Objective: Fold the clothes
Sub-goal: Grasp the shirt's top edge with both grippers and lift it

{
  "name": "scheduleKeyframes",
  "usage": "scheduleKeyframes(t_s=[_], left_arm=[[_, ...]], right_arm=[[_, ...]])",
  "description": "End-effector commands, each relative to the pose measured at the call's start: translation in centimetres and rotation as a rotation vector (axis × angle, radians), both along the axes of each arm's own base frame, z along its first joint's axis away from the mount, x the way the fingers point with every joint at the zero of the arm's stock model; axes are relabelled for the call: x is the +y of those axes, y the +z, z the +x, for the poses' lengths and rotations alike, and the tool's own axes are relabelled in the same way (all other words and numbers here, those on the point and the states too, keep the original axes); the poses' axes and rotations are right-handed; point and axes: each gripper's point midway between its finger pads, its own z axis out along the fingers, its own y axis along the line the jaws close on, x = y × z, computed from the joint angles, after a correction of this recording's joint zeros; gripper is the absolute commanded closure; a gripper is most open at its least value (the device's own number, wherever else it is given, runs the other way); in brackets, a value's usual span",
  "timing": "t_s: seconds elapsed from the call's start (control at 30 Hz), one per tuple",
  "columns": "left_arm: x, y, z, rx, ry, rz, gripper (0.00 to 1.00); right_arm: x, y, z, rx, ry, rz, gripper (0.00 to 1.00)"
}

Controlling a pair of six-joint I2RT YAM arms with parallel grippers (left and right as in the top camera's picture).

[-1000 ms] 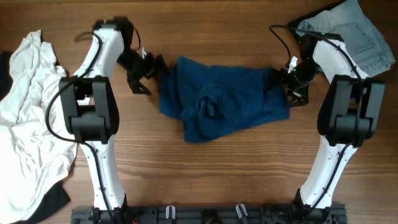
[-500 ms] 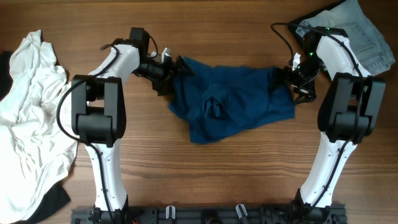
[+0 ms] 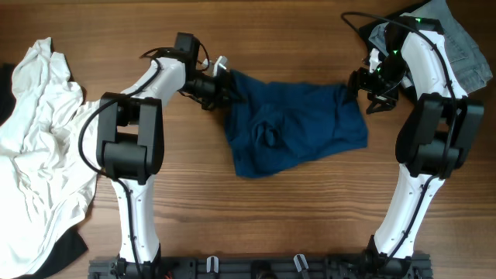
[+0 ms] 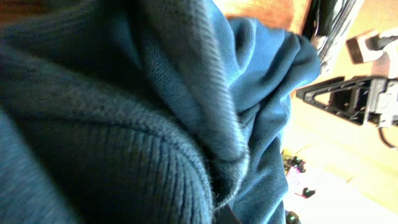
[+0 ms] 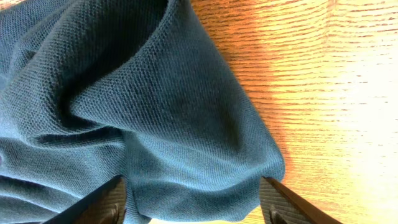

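A blue garment (image 3: 298, 124) lies crumpled in the middle of the wooden table. At its upper left corner my left gripper (image 3: 225, 84) is shut on a bunch of the cloth. The left wrist view is filled with blue folds (image 4: 155, 106), and only one dark fingertip (image 4: 227, 215) shows at the bottom. My right gripper (image 3: 363, 89) is at the garment's upper right corner. In the right wrist view its fingers (image 5: 102, 202) stand apart on either side of a fold of the blue cloth (image 5: 186, 124), with the right gripper (image 5: 194, 205) open around it.
A white garment (image 3: 39, 147) is heaped at the left edge, with dark cloth (image 3: 66, 252) under its near end. Folded jeans (image 3: 461, 43) lie at the back right corner, behind the right arm. Bare wood (image 3: 271, 209) lies in front of the blue garment.
My left gripper moved right onto the garment's upper left corner and shut on it. The garment shifted right and bunched. My right gripper rose slightly and its fingers narrowed.
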Motion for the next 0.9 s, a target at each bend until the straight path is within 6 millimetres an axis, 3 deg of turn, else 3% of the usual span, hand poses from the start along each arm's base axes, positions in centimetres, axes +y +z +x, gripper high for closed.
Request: scheduleKeyframes(t_s=[0.0,0.1,0.13,0.17,0.2,0.23,0.3,0.47,0.6,0.73,0.87], left_arm=[[4.6,1.6,1.9,-0.005,0.114,-0.02,0.96],[9.5,3.1,2.9,-0.023,0.218,0.049,0.96],[11.0,4.0,3.0,-0.03,0.25,0.064,0.96],[11.5,4.5,3.0,-0.036,0.26,0.069,0.96],[11.8,4.8,2.9,-0.041,0.267,0.087,0.96],[11.9,4.8,3.0,-0.047,0.268,0.1,0.96],[10.8,4.8,2.7,-0.052,0.242,0.112,0.96],[7.4,4.1,2.4,-0.085,0.173,0.173,0.96],[5.4,3.9,1.9,-0.084,0.142,0.185,0.96],[4.4,3.9,1.5,-0.07,0.134,0.183,0.96],[4.2,3.9,1.4,-0.064,0.135,0.183,0.96]], right_arm=[[-0.1,-0.4,0.3,0.004,0.009,-0.008,0.3],[0.6,-0.4,0.7,-0.013,0.015,0.008,0.3],[1.1,-0.6,0.8,-0.016,0.023,0.014,0.41],[1.4,-0.6,0.9,-0.021,0.033,0.014,0.6],[1.8,-0.8,1.0,-0.026,0.043,0.014,0.7],[2.2,-0.9,1.2,-0.035,0.052,0.017,0.73],[3.8,-0.9,2.0,-0.07,0.077,0.034,0.68],[6.4,-1.0,2.7,-0.108,0.127,0.055,0.96],[9.0,-1.8,2.7,-0.127,0.182,0.057,0.96],[11.1,-4.1,2.2,-0.096,0.204,0.074,0.96],[12.6,-8.0,0.8,0.008,0.196,0.15,0.96]])
